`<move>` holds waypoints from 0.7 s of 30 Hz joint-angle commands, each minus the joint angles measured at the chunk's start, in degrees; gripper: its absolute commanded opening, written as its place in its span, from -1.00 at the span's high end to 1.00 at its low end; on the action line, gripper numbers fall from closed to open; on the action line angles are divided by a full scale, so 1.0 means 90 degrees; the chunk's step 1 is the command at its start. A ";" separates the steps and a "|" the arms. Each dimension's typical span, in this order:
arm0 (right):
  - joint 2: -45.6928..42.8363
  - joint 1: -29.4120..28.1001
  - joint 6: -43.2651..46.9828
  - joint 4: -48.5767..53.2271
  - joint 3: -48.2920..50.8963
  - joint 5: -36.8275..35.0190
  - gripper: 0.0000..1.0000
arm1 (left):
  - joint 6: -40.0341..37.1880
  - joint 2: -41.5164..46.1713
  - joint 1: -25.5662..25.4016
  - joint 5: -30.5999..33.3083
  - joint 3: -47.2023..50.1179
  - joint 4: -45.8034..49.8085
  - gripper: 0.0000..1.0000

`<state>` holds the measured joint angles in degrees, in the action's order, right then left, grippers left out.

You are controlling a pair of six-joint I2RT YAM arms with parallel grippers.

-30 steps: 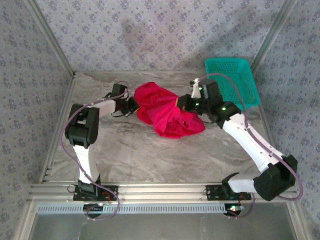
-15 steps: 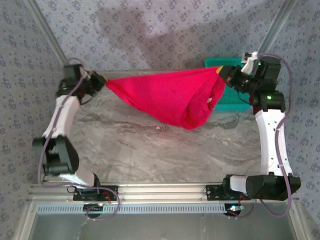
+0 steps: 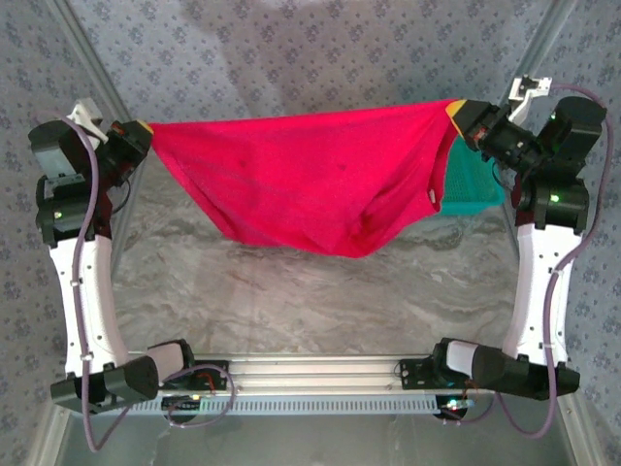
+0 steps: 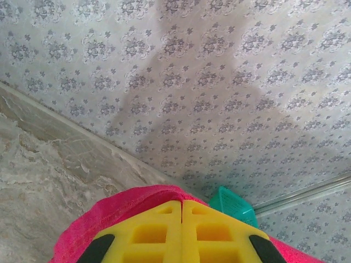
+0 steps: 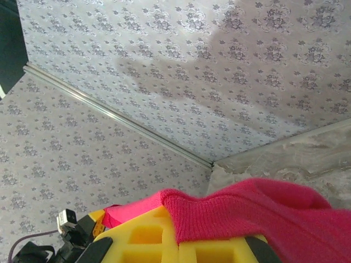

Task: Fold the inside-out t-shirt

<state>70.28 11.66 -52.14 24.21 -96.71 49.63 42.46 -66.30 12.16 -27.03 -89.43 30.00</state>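
Marble-pattern tabletop (image 3: 291, 301) is lying under the scene in the top view. Grey floral-print walls (image 3: 310, 58) are closing it in, and a metal rail (image 3: 310, 374) is running along the near edge. The red t-shirt (image 3: 310, 184) is hanging stretched between both raised arms and sagging in the middle; I cannot tell if its lowest fold is touching the tabletop. The left gripper (image 3: 141, 136) is clamping the t-shirt's left corner and the right gripper (image 3: 461, 116) its right corner, both pinched tight on cloth. A teal mesh basket (image 3: 471, 184) is sitting at the far right, partly hidden behind the t-shirt.

Left wrist view: the yellow fingers of the left gripper (image 4: 181, 211) are pressing together, with the t-shirt (image 4: 126, 205) bunching around them. The tabletop (image 4: 49, 181) is meeting the walls (image 4: 219, 82), and the basket (image 4: 233, 205) is peeking past the cloth beside a metal post (image 4: 307, 194).

Right wrist view: the right gripper (image 5: 163, 219) is closing on the t-shirt (image 5: 258, 211), which is draping over its fingers. The walls (image 5: 164, 66) and a tabletop (image 5: 296, 148) corner are showing behind.
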 commanded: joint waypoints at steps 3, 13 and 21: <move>0.0522 -0.0241 0.0090 -0.0413 0.0753 -0.0292 1.00 | -0.0166 -0.0626 0.0021 0.0117 0.0417 -0.0226 1.00; 0.3630 -0.1211 0.1128 0.0558 -0.0259 -0.1947 0.70 | -0.1301 -0.4775 -0.0971 0.1637 -0.2732 0.1975 0.75; 0.3255 -0.1745 0.2130 0.1342 0.0833 -0.2997 0.00 | -0.1593 -0.3742 -0.1985 0.2798 -0.0722 0.1807 0.06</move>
<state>105.91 -1.63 -38.48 32.21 -93.67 27.86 30.06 -109.16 -1.21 -5.58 -103.39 45.60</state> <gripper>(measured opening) 0.494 0.476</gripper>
